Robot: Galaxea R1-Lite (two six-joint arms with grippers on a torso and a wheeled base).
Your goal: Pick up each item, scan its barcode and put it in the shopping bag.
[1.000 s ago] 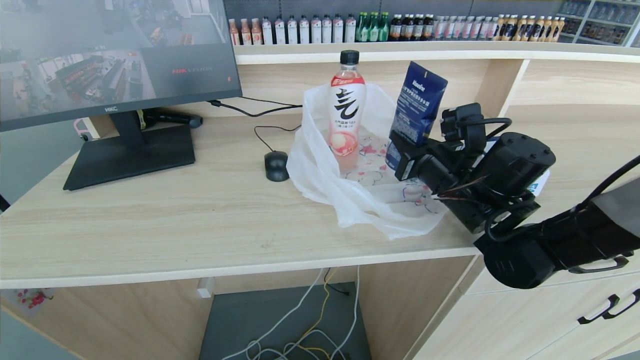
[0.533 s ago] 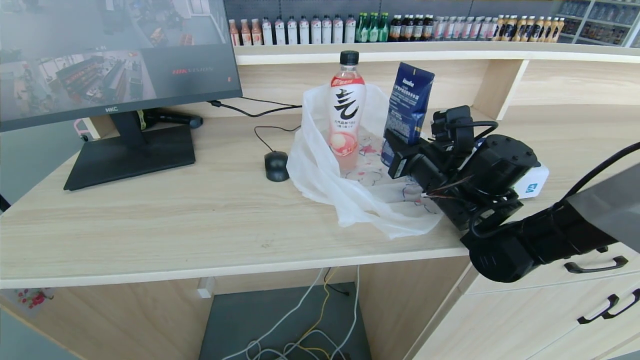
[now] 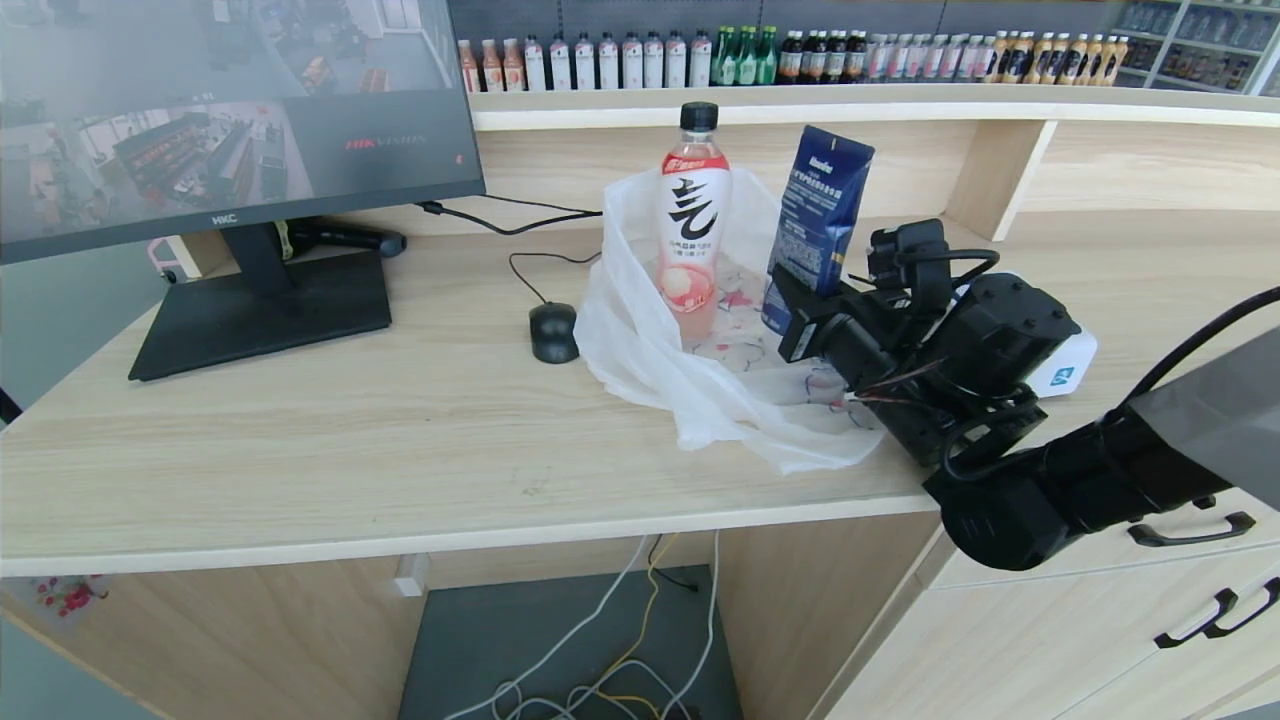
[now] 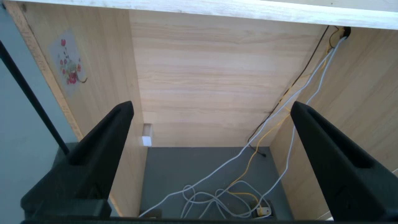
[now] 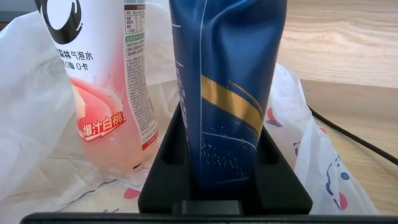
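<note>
Blue foil pouch [image 3: 820, 225] stands upright over white plastic shopping bag [image 3: 640, 350]; from the wrist, we see right gripper [image 5: 227, 158] clamped on its base.

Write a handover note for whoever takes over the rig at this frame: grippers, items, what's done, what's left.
Right gripper: shut on the lower end of the blue pouch, holding it upright over the open shopping bag, close beside the peach drink bottle.
Left gripper: open and empty, low, facing the space under the counter.
Done: the bottle stands upright in the bag on the counter.
Left: lower the pouch into the bag and release it. The pictures do not show whether the pouch has been scanned.
</note>
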